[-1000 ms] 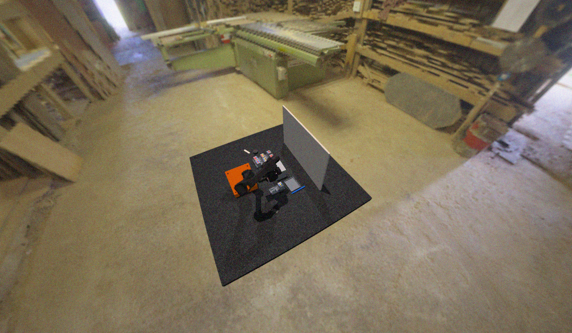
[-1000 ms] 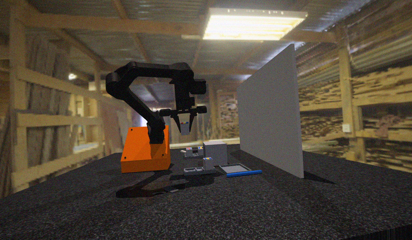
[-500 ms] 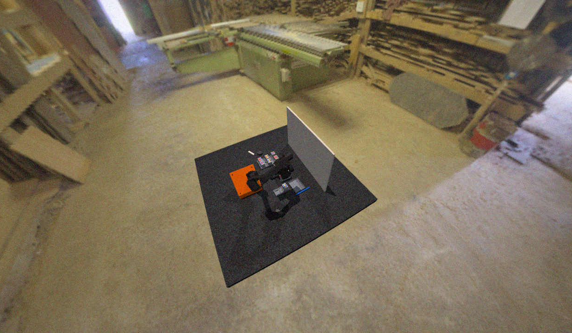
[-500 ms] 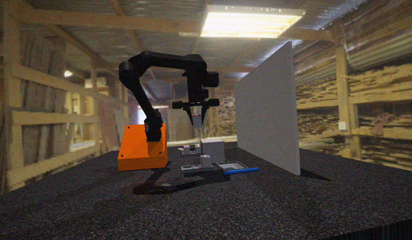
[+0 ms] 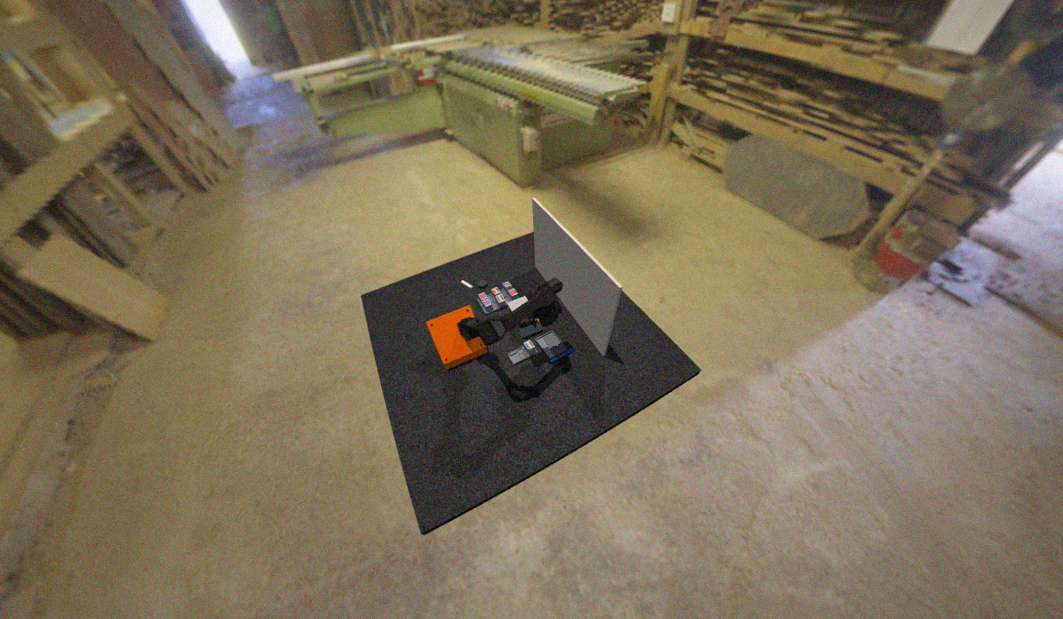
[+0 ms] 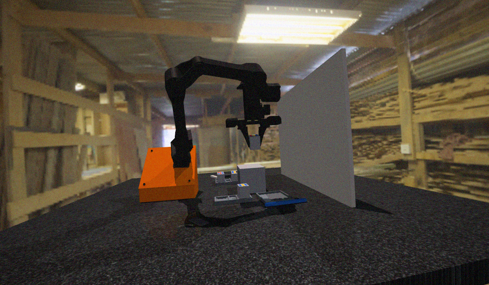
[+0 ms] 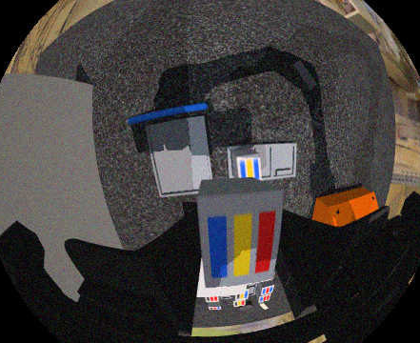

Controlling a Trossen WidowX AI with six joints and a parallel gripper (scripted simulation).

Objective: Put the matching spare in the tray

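My gripper [image 6: 254, 139] [image 7: 230, 210] is shut on a grey spare [image 6: 254, 143] [image 7: 242, 205] and holds it high above the table. In the wrist view its label shows a blue, a yellow and a red stripe. The tray [image 5: 562, 351] [image 6: 285, 202] [image 7: 185, 193], with a blue bar along one side, has nothing in it; part of it is in shadow. Another spare [image 5: 529, 346] [image 6: 243, 191] [image 7: 249, 167], striped blue, yellow and blue, stands in the two-pocket rack [image 6: 221, 202] [image 7: 292, 177] beside the tray; the other pocket is empty. I cannot tell which thing is the mounted unit.
A tall grey panel [image 5: 577, 269] [image 6: 317, 131] [image 7: 43, 157] stands on the tray's far side from the orange base [image 5: 448, 339] [image 6: 164, 170] [image 7: 357, 205]. A grey box [image 6: 251, 177] stands behind the rack. Several labelled blocks and a white stick [image 5: 465, 284] [image 6: 213, 176] are farther back.
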